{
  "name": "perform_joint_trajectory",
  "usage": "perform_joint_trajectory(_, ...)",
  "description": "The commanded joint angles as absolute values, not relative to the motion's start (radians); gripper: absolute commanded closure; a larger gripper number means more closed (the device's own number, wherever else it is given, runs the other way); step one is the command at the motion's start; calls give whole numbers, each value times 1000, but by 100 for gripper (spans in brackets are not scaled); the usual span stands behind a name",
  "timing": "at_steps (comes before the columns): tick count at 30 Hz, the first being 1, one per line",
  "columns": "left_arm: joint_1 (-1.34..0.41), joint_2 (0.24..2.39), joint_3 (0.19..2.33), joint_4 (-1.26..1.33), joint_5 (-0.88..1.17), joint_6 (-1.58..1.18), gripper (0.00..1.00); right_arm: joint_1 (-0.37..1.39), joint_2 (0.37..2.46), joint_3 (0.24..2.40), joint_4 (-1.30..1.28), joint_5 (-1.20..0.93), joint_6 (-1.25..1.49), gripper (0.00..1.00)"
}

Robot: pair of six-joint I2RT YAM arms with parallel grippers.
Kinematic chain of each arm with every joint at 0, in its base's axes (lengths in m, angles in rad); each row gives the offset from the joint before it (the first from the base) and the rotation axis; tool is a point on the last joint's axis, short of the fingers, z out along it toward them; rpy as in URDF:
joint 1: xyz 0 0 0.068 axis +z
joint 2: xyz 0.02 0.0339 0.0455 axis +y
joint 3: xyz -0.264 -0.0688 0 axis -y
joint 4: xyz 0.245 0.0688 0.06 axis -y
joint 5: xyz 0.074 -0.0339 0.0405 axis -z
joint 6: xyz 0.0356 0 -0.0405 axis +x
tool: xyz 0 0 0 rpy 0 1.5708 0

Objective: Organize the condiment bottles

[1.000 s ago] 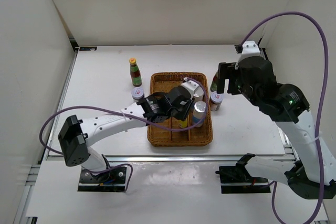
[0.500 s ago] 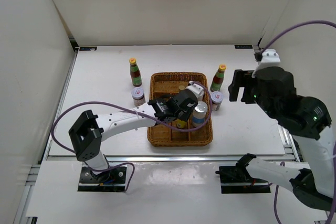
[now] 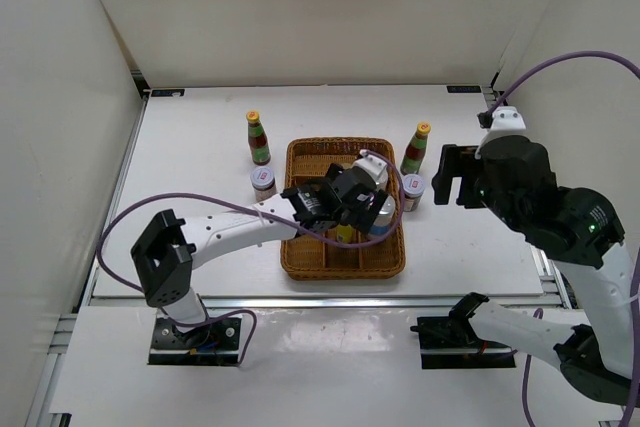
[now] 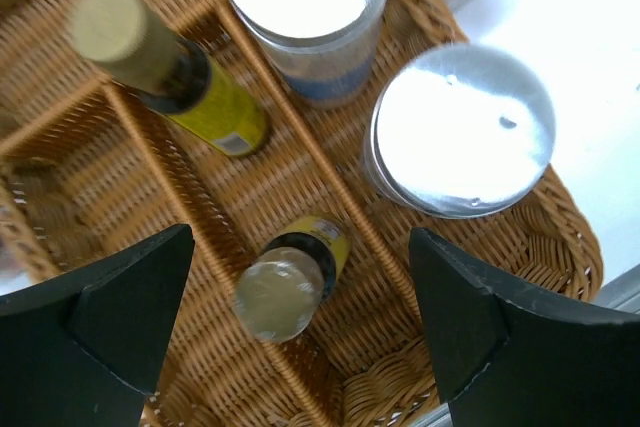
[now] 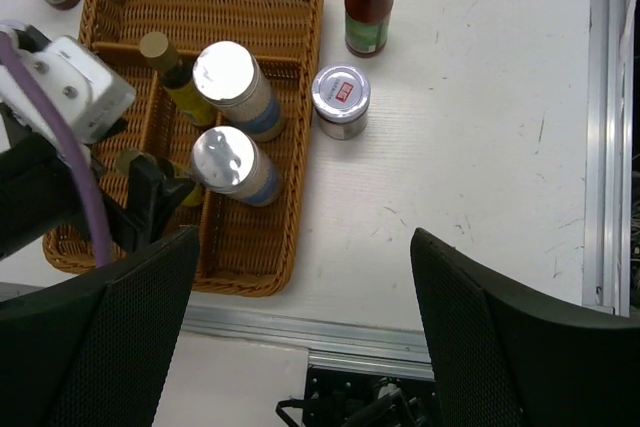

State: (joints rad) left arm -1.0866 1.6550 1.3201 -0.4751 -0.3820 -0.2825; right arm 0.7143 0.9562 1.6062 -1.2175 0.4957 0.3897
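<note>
— Left gripper [image 4: 300, 235]?
— Fingers spread wide, gripping nothing. A small yellow bottle [image 4: 285, 287] stands upright below the gap, untouched, in the middle lane of the tray [image 4: 560, 247]. A second yellow bottle [image 4: 165, 72] shares that lane.
— Next lane?
— Two silver-lidded tins [image 4: 462, 127], against the right rim.
— Right gripper [image 5: 305, 237]?
— Wide open, empty, high over the table [image 5: 480, 147]. A sauce bottle [image 5: 369, 2] and a jar [image 5: 340, 99] stand just right of the tray. A second sauce bottle [image 3: 258, 137] and second jar [image 3: 263, 182] stand left of it.

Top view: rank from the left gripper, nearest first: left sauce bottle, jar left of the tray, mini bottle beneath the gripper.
From the left gripper:
1. Yellow-labelled mini bottle, in the tray beneath it.
2. Pink-lidded jar, left of the tray.
3. Orange-capped sauce bottle, left rear.
</note>
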Motion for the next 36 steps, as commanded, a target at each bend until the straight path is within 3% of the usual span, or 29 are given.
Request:
perform_joint_trajectory(1,-1088,1536,1388,-489,-454,-253,1,713,960,1588,-1177,472,402,11)
perform_joint_trajectory(9,-1005,1362,1397,-518,-522,-193,1,713,971,1543,-1157,463,411,6)
perform_joint_trajectory(17,-619,1256,1324,-552,-329,-202,1,713,980,1513,-1102,518,383,1)
perform_joint_trajectory(23,-488,1354,1255,-519,-273,-314,1,713,1040,1522,-1092,483,362,1)
perform_joint_trajectory(36,-413,1617,1226,-425,-207,-386,1,713,1022,1491,-1104,492,344,1)
